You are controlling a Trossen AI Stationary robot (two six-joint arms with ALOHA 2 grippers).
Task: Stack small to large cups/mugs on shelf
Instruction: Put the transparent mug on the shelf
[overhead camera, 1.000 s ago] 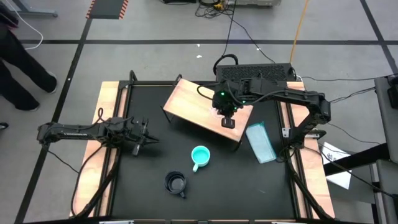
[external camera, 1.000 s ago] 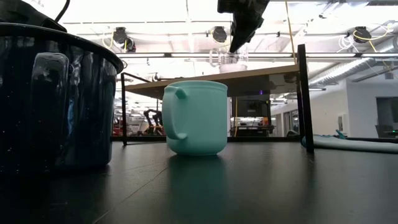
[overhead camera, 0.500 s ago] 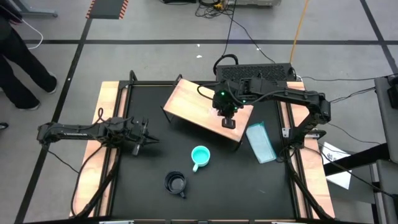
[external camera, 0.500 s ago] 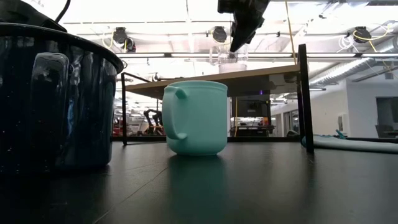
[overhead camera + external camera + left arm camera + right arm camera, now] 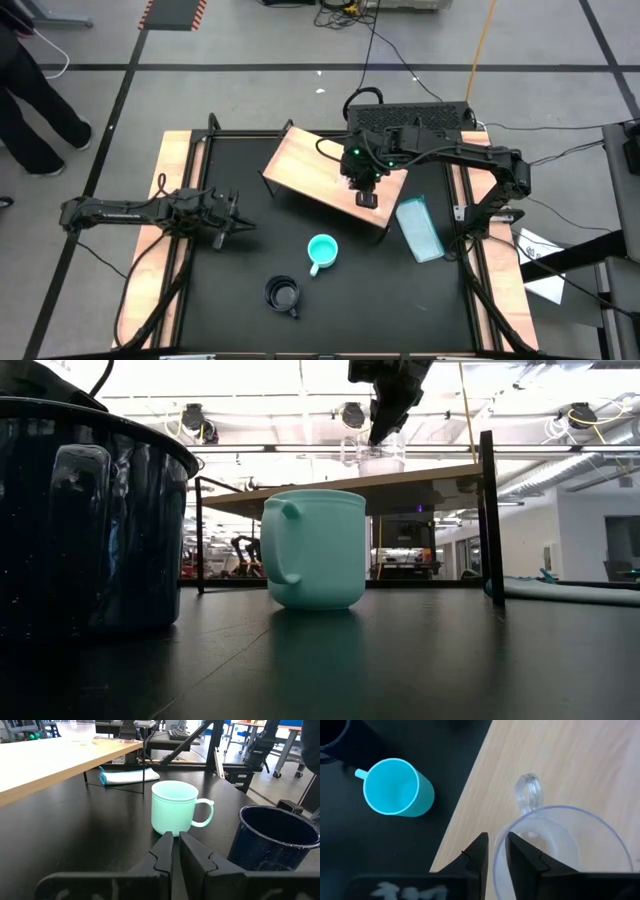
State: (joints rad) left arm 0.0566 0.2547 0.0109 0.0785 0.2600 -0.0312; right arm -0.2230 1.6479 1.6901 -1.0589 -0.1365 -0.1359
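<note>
My right gripper (image 5: 493, 851) is shut on the small clear cup (image 5: 555, 845) over the light wooden shelf (image 5: 305, 165), near its right end. The low view shows the cup (image 5: 375, 450) at the shelf's top (image 5: 430, 475). The turquoise mug (image 5: 322, 250) stands upright on the black tabletop in front of the shelf. The black mug (image 5: 283, 295) stands nearer the front edge. My left gripper (image 5: 237, 222) is shut and empty at the table's left, pointing at the turquoise mug (image 5: 175, 812). My right gripper pinches the clear cup's rim (image 5: 496, 862), one finger inside the cup and one outside, beside its handle (image 5: 527, 790). The fingers come from above, pointing down. The cup is upright over the shelf; whether its bottom rests on the board I cannot tell.
A flat light-blue item (image 5: 419, 228) lies on the table right of the shelf. Wooden strips run along the table's left and right sides. A person's legs (image 5: 30, 95) show on the floor at the far left, off the table.
My right gripper has stayed almost still with the clear cup, over the shelf. The mugs and my left arm have kept still.
</note>
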